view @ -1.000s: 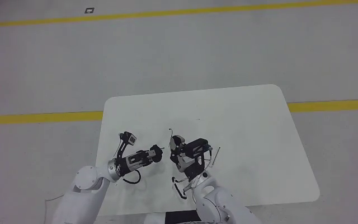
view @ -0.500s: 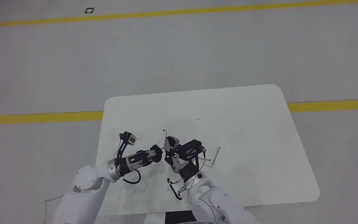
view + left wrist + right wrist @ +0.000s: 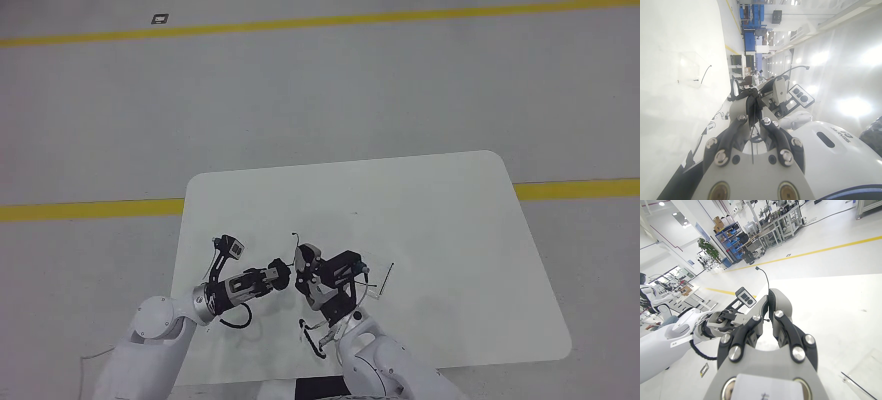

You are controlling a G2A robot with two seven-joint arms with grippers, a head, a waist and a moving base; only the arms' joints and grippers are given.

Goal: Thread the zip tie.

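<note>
Two thin black zip ties hang above the front of the white table (image 3: 440,200), one in each gripper. My right gripper (image 3: 769,294) is shut on one strap, and the head end (image 3: 757,268) curves up past its fingertips. My left gripper (image 3: 753,94) is shut on the other's straight tail (image 3: 754,121), which runs back between its fingers. In the top view the left gripper (image 3: 282,272) and right gripper (image 3: 303,262) meet almost tip to tip.
A spare zip tie (image 3: 386,277) lies in a clear tray (image 3: 690,70) on the table just right of the right arm. The far and right parts of the table are bare. The table's front edge is close behind both arms.
Over the last second the right gripper shifted left with its zip tie, closing the gap to the left gripper. The left arm stayed put.
</note>
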